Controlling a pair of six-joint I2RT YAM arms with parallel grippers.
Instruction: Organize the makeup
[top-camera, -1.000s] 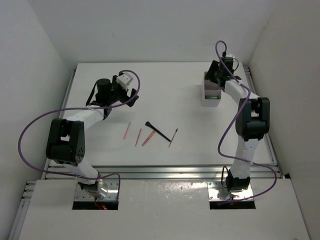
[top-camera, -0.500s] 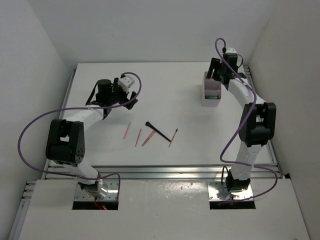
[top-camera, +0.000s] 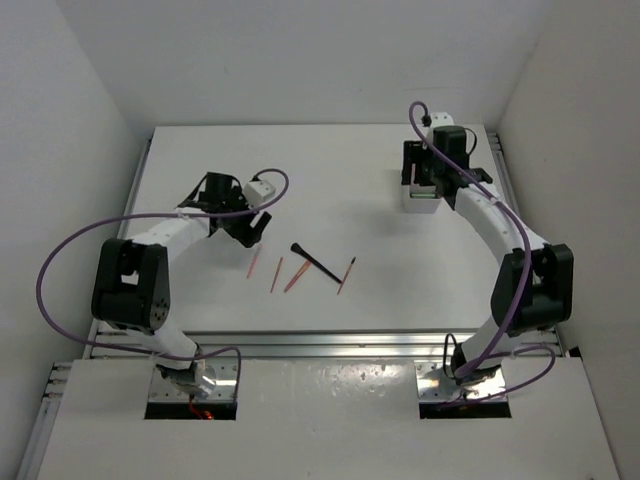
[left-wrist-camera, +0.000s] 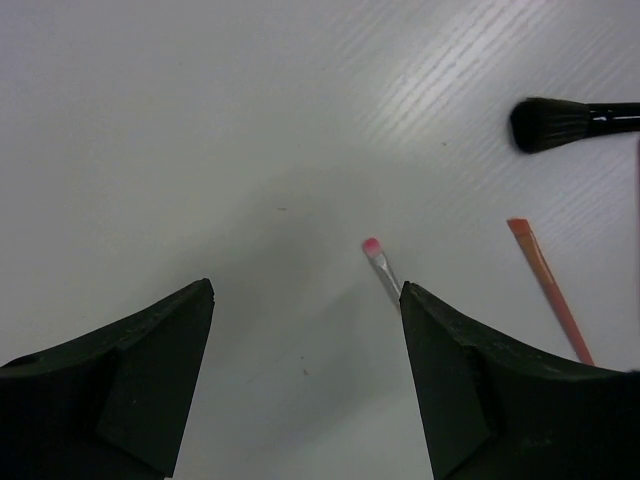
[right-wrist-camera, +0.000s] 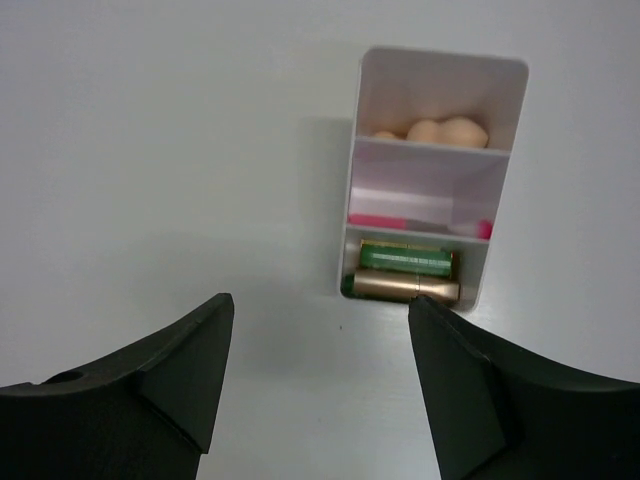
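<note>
Toward the table's near edge, about midway between its sides, four thin pink and red pencils (top-camera: 277, 274) lie flat in a loose row. They are apart from one another and all angled roughly alike. A black brush (top-camera: 312, 262) lies among them, its bristle head pointing toward the far edge and its handle slanting down between the third pencil and the fourth.

Near the far right corner, the white box (top-camera: 422, 205) holds the rest:
- Beige sponges (right-wrist-camera: 430, 130) sit in one end compartment.
- A pink item (right-wrist-camera: 400, 221) lies in the middle compartment.
- A green tube (right-wrist-camera: 405, 257) and a rose-gold tube (right-wrist-camera: 405, 289) lie side by side in the other end.
</note>
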